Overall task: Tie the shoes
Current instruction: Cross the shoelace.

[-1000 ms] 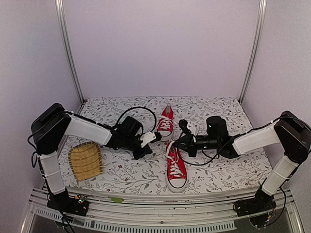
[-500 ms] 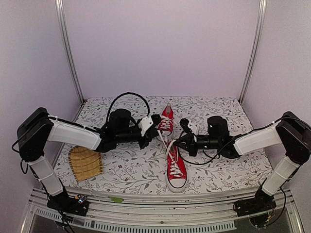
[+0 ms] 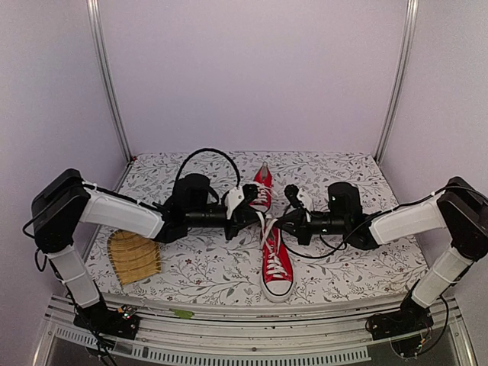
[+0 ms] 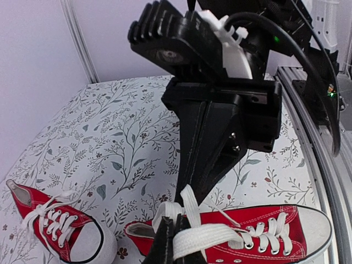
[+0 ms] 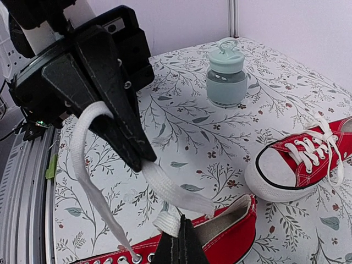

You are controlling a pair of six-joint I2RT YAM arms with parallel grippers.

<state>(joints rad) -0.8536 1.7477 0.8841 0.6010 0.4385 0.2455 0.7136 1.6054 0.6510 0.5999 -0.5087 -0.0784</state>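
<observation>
Two red shoes lie on the flowered table. The near shoe (image 3: pixel 277 264) points its toe at me, and the far shoe (image 3: pixel 261 191) lies behind it. My left gripper (image 3: pixel 254 216) and right gripper (image 3: pixel 279 223) meet tip to tip just above the near shoe's opening. In the left wrist view the left gripper (image 4: pixel 171 221) is shut on a flat white lace (image 4: pixel 220 234) above the near shoe (image 4: pixel 275 231). The right gripper (image 4: pixel 192 190) faces it. In the right wrist view the right gripper (image 5: pixel 181 223) is shut on a folded lace loop (image 5: pixel 170 220), with the left gripper (image 5: pixel 137 157) holding the other strand.
A yellow woven mat (image 3: pixel 134 255) lies at the front left of the table. A small pale-green bottle (image 5: pixel 226 77) stands on the table behind the left gripper. The far shoe (image 5: pixel 305 159) lies to the side with its laces tied in a bow. Black cables loop over both arms.
The left arm has swung right and lifted its forearm, bringing its gripper and lace up against the right gripper over the near shoe. The right gripper has barely moved.
</observation>
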